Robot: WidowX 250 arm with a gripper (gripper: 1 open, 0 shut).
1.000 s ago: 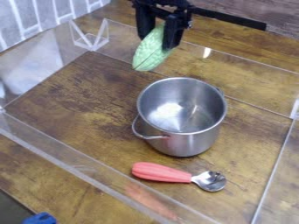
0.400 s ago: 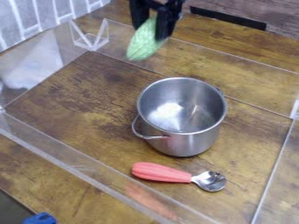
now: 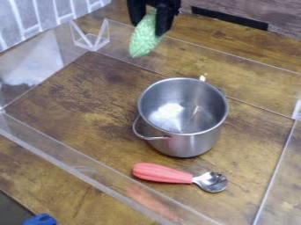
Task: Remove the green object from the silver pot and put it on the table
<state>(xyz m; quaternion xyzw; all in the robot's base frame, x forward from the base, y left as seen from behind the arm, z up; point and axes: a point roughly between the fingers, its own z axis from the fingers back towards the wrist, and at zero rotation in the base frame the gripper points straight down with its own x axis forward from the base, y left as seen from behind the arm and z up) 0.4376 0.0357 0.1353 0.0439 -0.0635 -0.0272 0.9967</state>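
- Along the left and near edges of the dark wood-plank table [image 3: 83,105]: clear acrylic walls [image 3: 35,61], with a small clear triangular bracket [image 3: 88,35] standing at the far left corner.
- At the near left corner, outside the near wall: a sliver of something blue [image 3: 41,220], too cropped to identify.
- Above the far edge, left of centre: black gripper [image 3: 150,19] pointing down from the top of the view, jaws closed around the upper end of the green object [image 3: 143,39].
- Hanging from those jaws: that light-green, knobbly oval lump, tilted slightly, lower end free in the air, clear of the tabletop and well apart from the pot; only its top is hidden between the fingers.
- Near the middle of the tabletop, slightly right of centre: silver pot [image 3: 182,116], upright, round, straight-sided and shiny, with a small handle showing on the near-left side; nothing visible inside apart from reflections on the steel floor.
- Toward the near edge, in front of the pot and just apart from it: spoon with a red handle [image 3: 163,173], lying flat, handle pointing left, small silver bowl [image 3: 213,182] at the right end.
- Along the right edge: another clear acrylic wall [image 3: 291,114], running from the far side to the near right corner.
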